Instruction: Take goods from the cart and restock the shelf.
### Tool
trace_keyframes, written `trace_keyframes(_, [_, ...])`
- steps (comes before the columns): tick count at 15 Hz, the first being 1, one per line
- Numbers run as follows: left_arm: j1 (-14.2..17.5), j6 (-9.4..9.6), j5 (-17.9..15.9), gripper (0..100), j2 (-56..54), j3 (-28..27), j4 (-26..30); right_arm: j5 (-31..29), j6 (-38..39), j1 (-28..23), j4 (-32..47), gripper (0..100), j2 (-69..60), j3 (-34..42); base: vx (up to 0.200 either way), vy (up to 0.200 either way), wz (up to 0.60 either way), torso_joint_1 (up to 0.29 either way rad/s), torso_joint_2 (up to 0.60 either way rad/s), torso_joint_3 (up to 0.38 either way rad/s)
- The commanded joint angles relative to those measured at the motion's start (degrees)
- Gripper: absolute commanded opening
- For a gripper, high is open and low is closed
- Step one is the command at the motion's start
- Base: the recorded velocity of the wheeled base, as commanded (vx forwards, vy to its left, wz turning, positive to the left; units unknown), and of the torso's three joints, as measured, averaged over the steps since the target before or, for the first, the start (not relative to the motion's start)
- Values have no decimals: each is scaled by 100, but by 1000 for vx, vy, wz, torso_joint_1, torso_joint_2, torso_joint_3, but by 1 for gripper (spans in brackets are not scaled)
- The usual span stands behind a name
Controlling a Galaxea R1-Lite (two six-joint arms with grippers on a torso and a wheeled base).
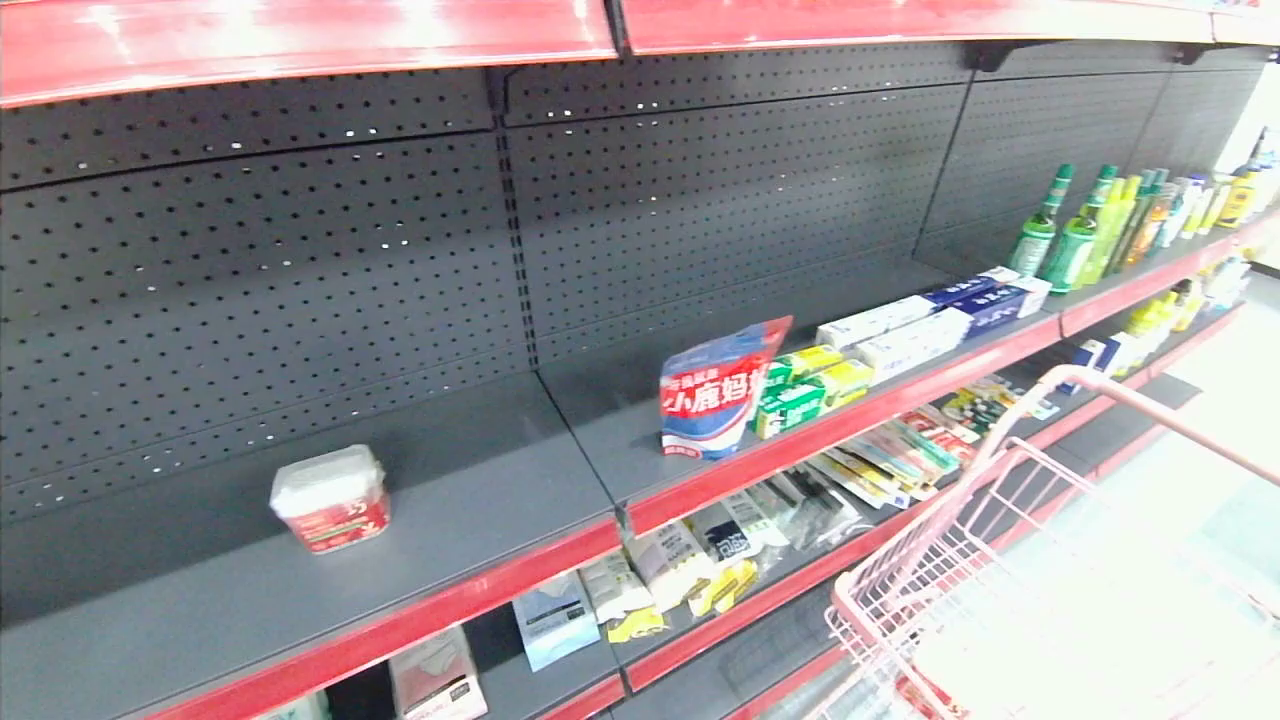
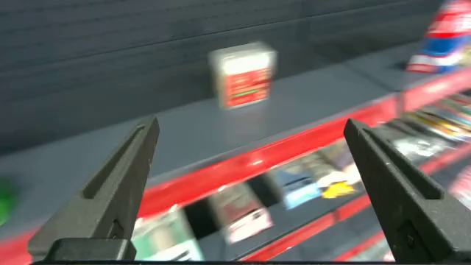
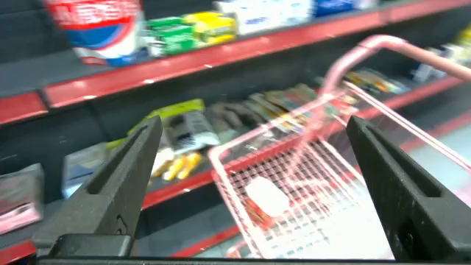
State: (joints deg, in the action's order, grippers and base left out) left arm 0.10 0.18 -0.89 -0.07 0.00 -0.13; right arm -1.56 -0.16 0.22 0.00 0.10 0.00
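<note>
White-lidded tub lay in your cart, probably light and firm, best pinched across its middle; your left hand and right hand stood spread, empty.

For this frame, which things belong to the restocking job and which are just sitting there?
Job: cart, white-lidded tub inside it, grey shelf, left gripper, right gripper, both open.
Just there: tub on the shelf, pouch, green boxes, green bottles, packets on the lower shelf.
</note>
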Motion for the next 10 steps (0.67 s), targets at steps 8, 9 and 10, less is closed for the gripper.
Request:
trace_keyframes(8, [-1, -1, -8, 100, 7, -9, -4, -2, -2, 4, 0, 100, -1, 0, 0, 0, -600, 1, 4, 4])
trace_keyframes(9, [-1, -1, -8, 100, 7, -9, -4, -2, -2, 4, 0, 100, -1, 0, 0, 0, -600, 2, 7, -7])
trace_keyframes(10, [-1, -1, -8, 100, 7, 0, -4, -2, -2, 4, 0, 100, -1, 0, 0, 0, -600, -2, 2, -2])
